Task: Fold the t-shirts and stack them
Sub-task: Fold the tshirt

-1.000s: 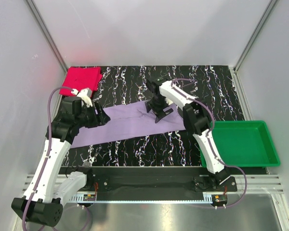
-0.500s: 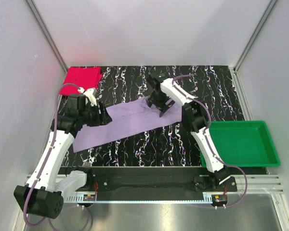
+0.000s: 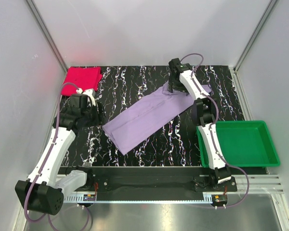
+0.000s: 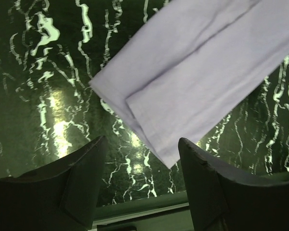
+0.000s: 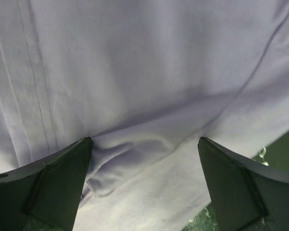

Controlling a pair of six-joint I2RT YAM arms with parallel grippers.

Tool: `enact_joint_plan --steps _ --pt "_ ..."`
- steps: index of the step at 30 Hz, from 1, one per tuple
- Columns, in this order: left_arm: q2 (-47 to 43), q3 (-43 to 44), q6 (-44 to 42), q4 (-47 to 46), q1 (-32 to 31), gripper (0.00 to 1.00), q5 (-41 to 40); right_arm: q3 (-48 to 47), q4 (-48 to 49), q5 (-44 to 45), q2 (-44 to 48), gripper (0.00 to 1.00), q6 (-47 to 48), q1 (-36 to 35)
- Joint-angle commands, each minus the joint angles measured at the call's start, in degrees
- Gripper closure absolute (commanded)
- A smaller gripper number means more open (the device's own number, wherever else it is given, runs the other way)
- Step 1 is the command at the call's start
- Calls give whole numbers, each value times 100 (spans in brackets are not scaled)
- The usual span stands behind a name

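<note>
The lavender t-shirt [image 3: 154,115], folded into a long strip, lies diagonally on the black marbled table, from near centre-left to the far right. Its near corner [image 4: 192,82] shows just ahead of my left gripper [image 4: 140,139], which is open with only table between its fingers. In the top view the left gripper [image 3: 97,115] sits left of that end, apart from it. My right gripper [image 3: 173,87] is over the strip's far end. In the right wrist view it [image 5: 145,139] stands wide open with wrinkled lavender cloth [image 5: 144,86] between its fingers. The pink-red t-shirt [image 3: 81,81] lies as a folded square at the far left corner.
A green plastic tray [image 3: 241,144] sits at the table's right edge beside the right arm's base. White enclosure walls close in the table at the back and both sides.
The lavender strip has swung from nearly level to diagonal, its right end carried to the far right with the right gripper. Its left end has slid away from the left gripper.
</note>
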State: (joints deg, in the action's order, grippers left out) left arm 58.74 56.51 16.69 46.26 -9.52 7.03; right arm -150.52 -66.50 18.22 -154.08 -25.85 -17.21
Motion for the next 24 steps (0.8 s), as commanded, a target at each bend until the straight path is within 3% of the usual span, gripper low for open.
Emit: enact_joint_plan --steps 1,6,10,15,24 --pt "50 167 98 -56 20 33 -579 267 67 507 843 0 318 -291" --pt "155 290 325 -30 47 33 -930 611 -161 798 1521 0 -198 -1089" --pt "103 299 528 23 64 32 -1177 313 -845 482 1355 0 -1465 -1626" --pt "-134 211 669 93 64 32 -1230 357 -865 -20 1091 0 -2432 -2250" --pt "-398 106 765 261 73 32 -923 14 -627 -64 625 0 -2206 -3147"
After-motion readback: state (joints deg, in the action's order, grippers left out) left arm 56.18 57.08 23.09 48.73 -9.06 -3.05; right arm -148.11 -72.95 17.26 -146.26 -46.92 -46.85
